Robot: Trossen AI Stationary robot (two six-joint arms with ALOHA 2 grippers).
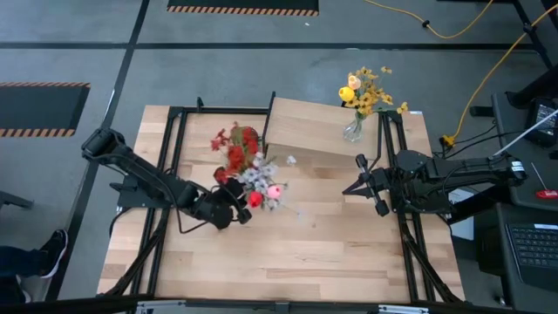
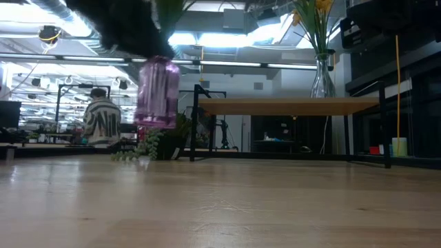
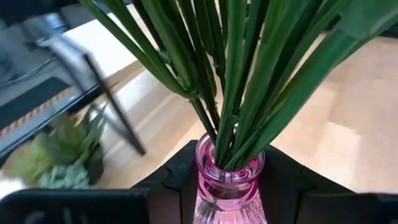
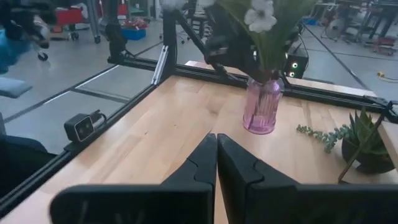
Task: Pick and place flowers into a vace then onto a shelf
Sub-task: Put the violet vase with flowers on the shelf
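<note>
- Our left gripper (image 3: pixel 230 193) has the neck of the pink vase (image 2: pixel 157 93) clamped between its fingers. In the low view the vase hangs clear of the table (image 1: pixel 331 253), so we'd call it lifted, somewhere around the table's middle, just off the shelf's near-left corner.
- Right gripper (image 4: pixel 216 163) sits near the table's right edge with its fingers pressed together, holding nothing, just waiting.
- The flowers (image 1: pixel 248 170) in the pink vase are a mixed bunch: red clusters, white blossoms, a pink bud. From the left wrist view we only get their green stems (image 3: pixel 236 81) packed into the neck.
- The shelf (image 1: pixel 318 131) stands along the table's far edge, and a clear vase (image 1: pixel 353 129) with yellow flowers (image 1: pixel 366 92) is already up on its right end.
- Progress, as we read it: one vase done and shelved, the second one filled and mid-carry. What's left is getting it onto the shelf.
- Count: two vases, two bunches, one shelf. Also a small potted green plant (image 4: pixel 367 140) on the table beside the shelf.
</note>
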